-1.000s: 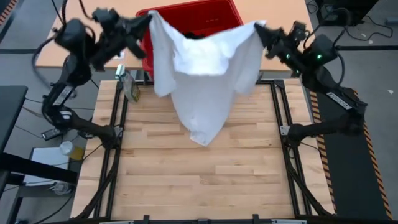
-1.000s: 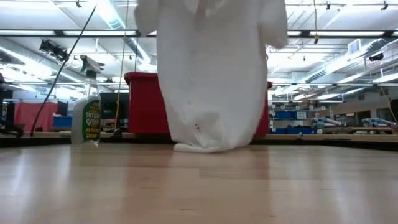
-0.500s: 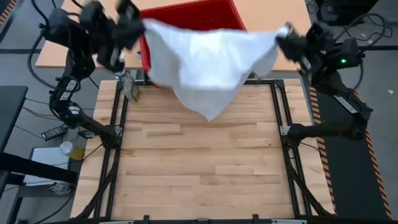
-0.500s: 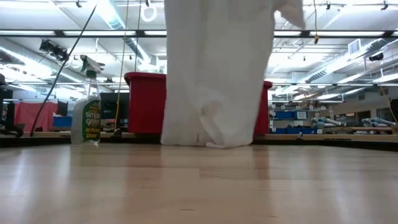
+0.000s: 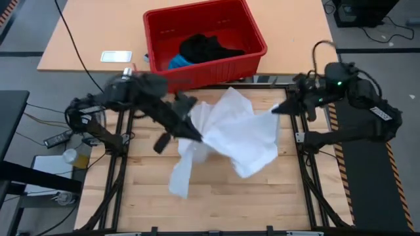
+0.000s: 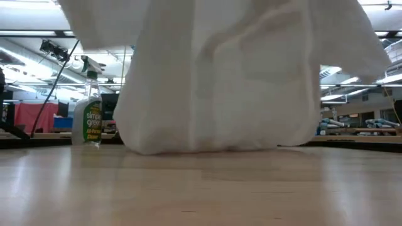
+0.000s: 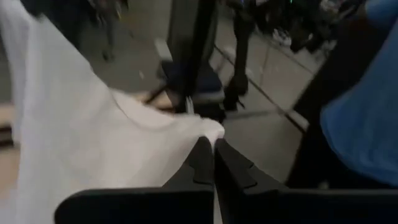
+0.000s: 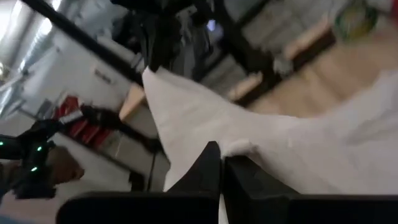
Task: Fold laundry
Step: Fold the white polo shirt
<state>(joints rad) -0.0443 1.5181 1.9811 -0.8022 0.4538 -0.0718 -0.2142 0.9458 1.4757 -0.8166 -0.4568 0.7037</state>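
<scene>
A white garment (image 5: 226, 137) is spread in the air between my two grippers over the wooden table; in the low view its lower edge (image 6: 213, 147) reaches the tabletop. My left gripper (image 5: 191, 131) is shut on its left side, and my right gripper (image 5: 277, 109) is shut on its right corner. The black garment (image 5: 207, 47) and the bright blue one (image 5: 176, 62) lie in the red basket (image 5: 252, 33) beyond the table's far edge. My left gripper pinches a corner of the white garment's edge (image 7: 208, 130) between its two fingers; the cloth trails away from the fingertips toward the other arm. My right gripper pinches another corner of the garment (image 8: 239, 148) between its two fingers, coming in from the table's right side; the cloth runs away from it toward the left arm.
A green spray bottle (image 6: 87, 119) stands near the table's far left corner. Black frame rails (image 5: 298, 141) run along the table's left and right sides. Bare wood (image 5: 216, 203) lies between the garment and the near edge.
Both grippers have swung down and toward the near edge, from high over the basket to well above the table, keeping their hold. The white garment came with them: it hung above the basket, then swept forward, and now billows over the table's middle with its lower edge on the wood.
</scene>
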